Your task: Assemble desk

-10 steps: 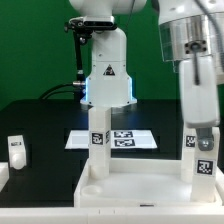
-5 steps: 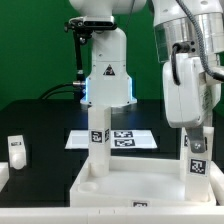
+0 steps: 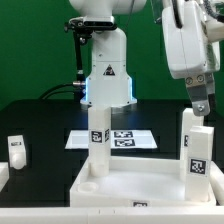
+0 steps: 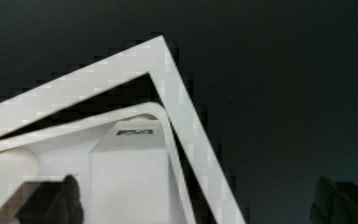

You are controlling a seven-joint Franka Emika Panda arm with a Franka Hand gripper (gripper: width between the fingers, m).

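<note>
The desk's white tabletop panel (image 3: 135,186) lies flat at the front. Three white tagged legs stand upright on it. One leg (image 3: 97,141) is at its back-left corner and the others are near the exterior view's right edge. My gripper (image 3: 202,102) hangs open just above the front right leg, clear of its top, with nothing between its fingers. In the wrist view the dark fingertips (image 4: 51,200) frame the leg's top (image 4: 131,170) and the panel's raised corner rim (image 4: 179,110) below.
A loose white leg (image 3: 14,152) lies on the black table at the exterior view's left. The marker board (image 3: 128,139) lies behind the tabletop. The robot's white base (image 3: 107,70) rises at the back, before a green backdrop.
The gripper has opened, let go of the front right leg and risen above it. The leg stays upright on the panel.
</note>
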